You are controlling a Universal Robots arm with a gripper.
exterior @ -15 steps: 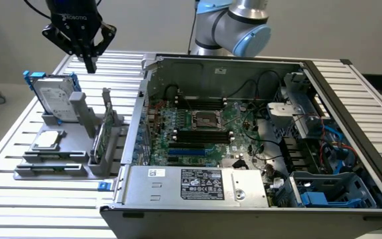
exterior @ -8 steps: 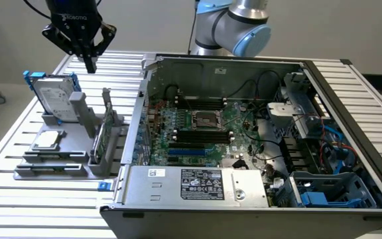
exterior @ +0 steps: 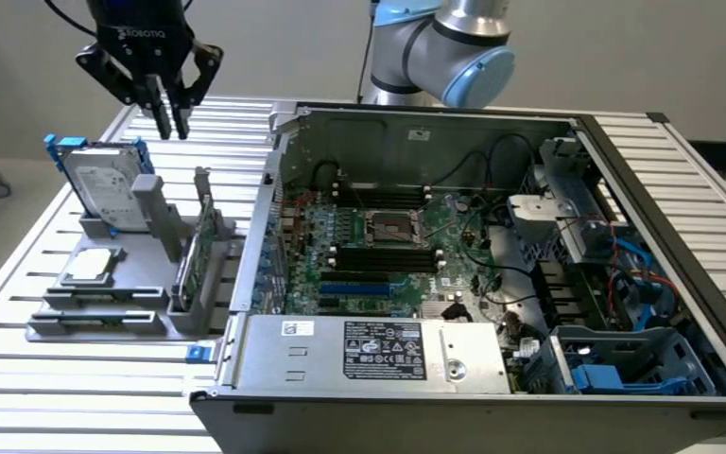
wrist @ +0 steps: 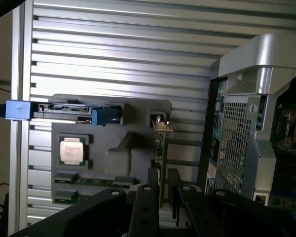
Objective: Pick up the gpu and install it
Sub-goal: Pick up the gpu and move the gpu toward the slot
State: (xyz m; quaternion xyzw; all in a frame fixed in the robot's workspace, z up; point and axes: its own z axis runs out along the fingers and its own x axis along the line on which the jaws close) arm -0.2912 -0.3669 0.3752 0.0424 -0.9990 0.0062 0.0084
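Note:
The gpu (exterior: 199, 248) stands on edge in a slot of the grey parts holder (exterior: 98, 322), on the exterior view's left beside the open computer case (exterior: 464, 246). My gripper (exterior: 171, 128) hangs well above the table behind the holder, fingers pointing down, slightly open with nothing between them. In the wrist view the gpu (wrist: 160, 148) appears edge-on, its silver bracket at the far end. It lines up with the narrow gap between my two black fingers (wrist: 144, 207), and my gripper (wrist: 163, 172) is clear of it.
A silver hard drive with blue rails (exterior: 101, 184) stands upright in the holder, and a processor chip (exterior: 92, 267) lies flat on it. The motherboard (exterior: 376, 246) lies open inside the case. The arm's base (exterior: 445, 47) stands behind the case.

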